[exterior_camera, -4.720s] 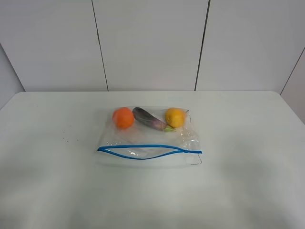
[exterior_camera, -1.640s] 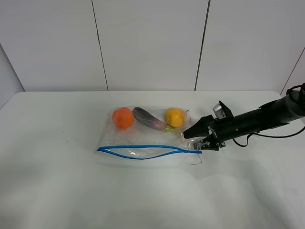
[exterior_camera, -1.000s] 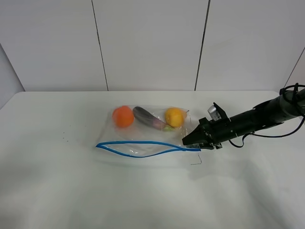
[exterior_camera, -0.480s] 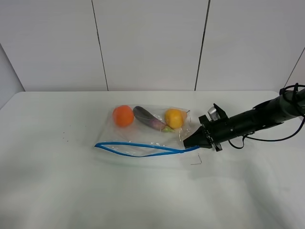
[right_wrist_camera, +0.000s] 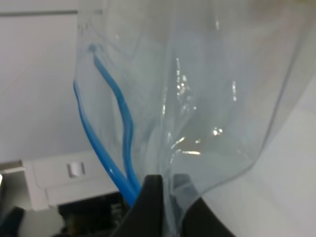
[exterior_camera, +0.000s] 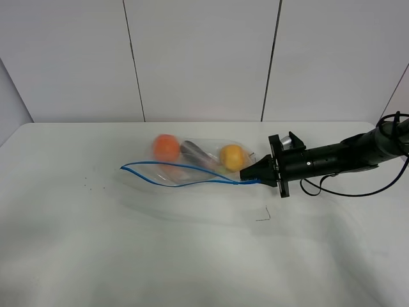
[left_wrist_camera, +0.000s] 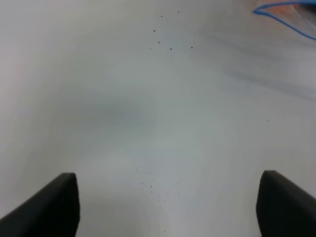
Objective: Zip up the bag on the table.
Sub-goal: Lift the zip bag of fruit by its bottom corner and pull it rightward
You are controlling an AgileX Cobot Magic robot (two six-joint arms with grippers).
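blue zipper strip (exterior_camera: 220, 180) gapes ahead of the right gripper (exterior_camera: 245, 180), clamped on the bag (exterior_camera: 204, 167) corner; best hold it taut.

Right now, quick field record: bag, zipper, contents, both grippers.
bag: clear, on the table, right end raised
zipper strip: blue, tracks apart, unzipped
contents: orange fruit, purple vegetable, yellow fruit
right gripper: shut on the bag's zipper end
left gripper: open, empty, over the table
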